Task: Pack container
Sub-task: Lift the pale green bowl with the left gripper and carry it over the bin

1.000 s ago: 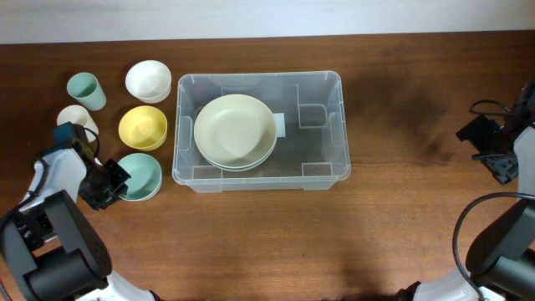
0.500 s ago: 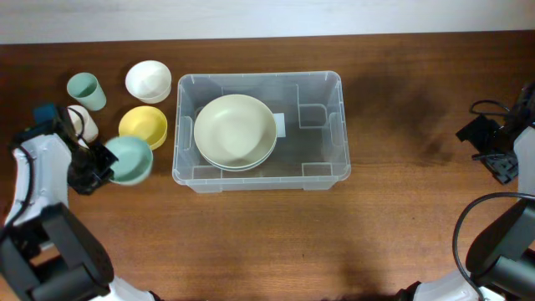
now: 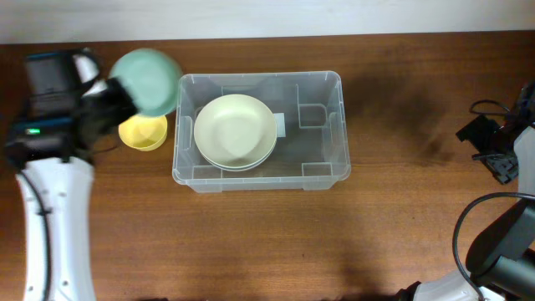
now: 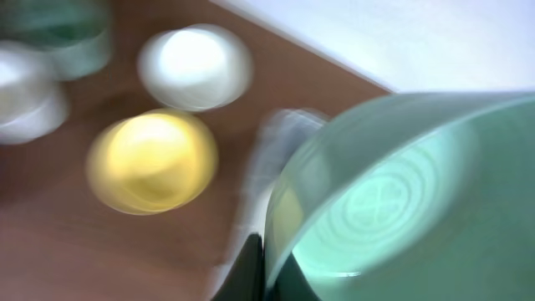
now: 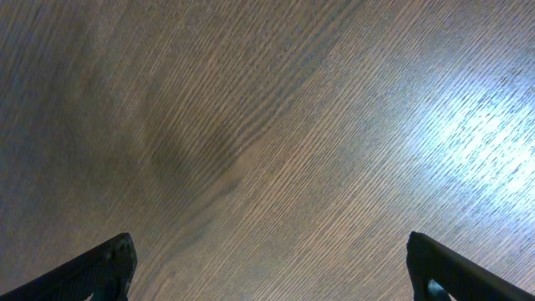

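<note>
One teal bowl [image 3: 149, 81] in left tool [image 3: 117, 97]

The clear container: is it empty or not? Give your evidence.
Not empty: the container holds a cream dish in its left half; its right half is bare.

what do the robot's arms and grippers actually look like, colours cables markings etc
Both arms are white links with black joint housings. The left arm has a small green light on its black section. Black cables loop beside the right arm. The right gripper is black with blunt black fingers; the left gripper looks dark but blurred.
</note>
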`<action>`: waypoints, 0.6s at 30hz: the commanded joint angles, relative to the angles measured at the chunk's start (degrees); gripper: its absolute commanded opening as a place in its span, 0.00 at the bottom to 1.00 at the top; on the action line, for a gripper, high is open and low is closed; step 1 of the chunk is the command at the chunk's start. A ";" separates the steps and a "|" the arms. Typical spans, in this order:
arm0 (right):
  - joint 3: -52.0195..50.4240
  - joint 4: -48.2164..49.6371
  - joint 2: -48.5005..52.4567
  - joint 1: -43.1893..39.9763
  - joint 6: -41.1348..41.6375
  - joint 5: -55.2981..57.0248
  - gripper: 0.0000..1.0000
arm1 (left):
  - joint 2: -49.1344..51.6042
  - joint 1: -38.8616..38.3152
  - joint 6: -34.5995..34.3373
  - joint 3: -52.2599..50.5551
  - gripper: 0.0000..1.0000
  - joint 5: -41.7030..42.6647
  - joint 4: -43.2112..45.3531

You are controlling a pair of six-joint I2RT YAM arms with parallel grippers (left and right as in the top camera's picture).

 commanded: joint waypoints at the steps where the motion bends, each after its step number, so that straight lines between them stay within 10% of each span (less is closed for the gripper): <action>1: -0.04 0.02 -0.37 0.15 0.31 0.26 0.99 | 0.22 -12.63 0.48 0.70 0.01 3.19 5.03; 8: -0.04 0.02 -0.37 0.15 0.31 0.26 0.99 | 7.06 -28.74 0.50 0.70 0.01 -6.64 13.05; 18: -0.04 0.00 -0.37 0.15 0.31 0.26 0.99 | 20.44 -32.46 0.52 0.72 0.01 -6.12 16.50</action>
